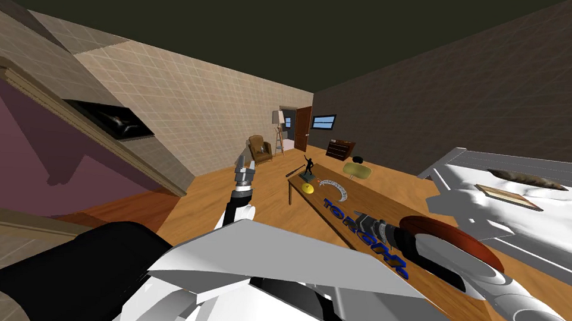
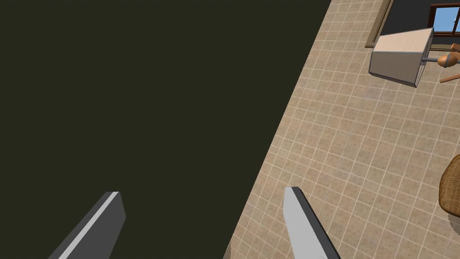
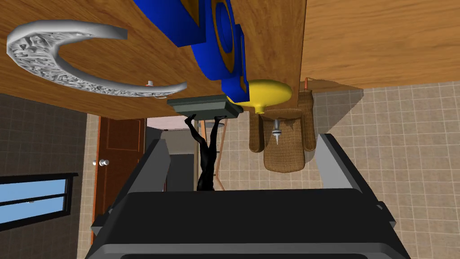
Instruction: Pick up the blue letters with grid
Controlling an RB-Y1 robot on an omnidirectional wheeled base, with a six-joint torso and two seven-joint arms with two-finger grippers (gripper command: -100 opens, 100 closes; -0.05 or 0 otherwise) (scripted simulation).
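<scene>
The blue letters (image 1: 340,215) lie flat in a row along the near side of the long wooden table (image 1: 390,201). In the right wrist view the blue letters (image 3: 215,40) lie a short way beyond the fingertips, and none of them is between the fingers. My right gripper (image 1: 356,218) hovers low over the middle of the row. Seen from the wrist, the right gripper (image 3: 240,138) is open and holds nothing. My left gripper (image 1: 245,162) is raised to the left of the table, and in its own view the left gripper (image 2: 202,195) is open and empty.
Past the letters on the table lie a grey crescent (image 3: 67,63), a yellow piece (image 3: 265,92) and a black figurine (image 3: 206,157) on a grey base. A red-brown round dish (image 1: 454,236) sits by my right forearm. A white bed (image 1: 515,205) stands to the right.
</scene>
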